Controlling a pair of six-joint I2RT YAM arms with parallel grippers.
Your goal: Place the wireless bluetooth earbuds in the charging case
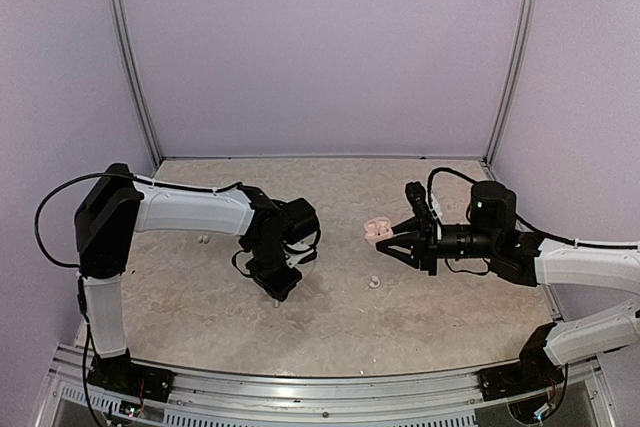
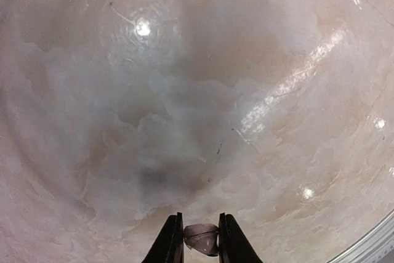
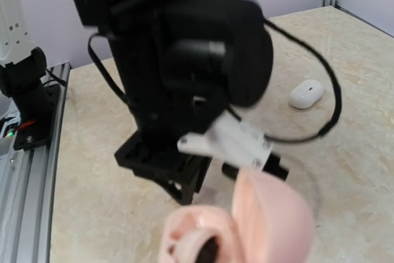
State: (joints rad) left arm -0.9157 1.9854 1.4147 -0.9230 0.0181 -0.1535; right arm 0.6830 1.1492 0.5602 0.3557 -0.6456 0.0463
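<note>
Earbuds are the smallest things here, so begin with the pale marbled desk (image 1: pixel 330 337) that carries everything. Over it the left arm (image 1: pixel 190 212) bends down at middle-left, and the right arm (image 1: pixel 560 262) reaches in level from the right. The right fingers (image 1: pixel 392 244) are pressed together on the pink charging case (image 1: pixel 377 228), which is open with its lid swung back and held above the desk. The left fingers (image 2: pixel 176 238) point straight down, low over the desk, and pinch one greyish-white bud (image 2: pixel 202 237) by its sides. A second bud (image 1: pixel 375 282) lies loose on the desk near the case, on the side toward the arm bases. A third bud (image 1: pixel 203 240) sits well off to the left. These buds look light, hard, smooth and rounded, so I judge that a hard squeeze could make one shoot out sideways. The best hold is a gentle one across the widest part, leaving the lower end free to seat in its hollow.
</note>
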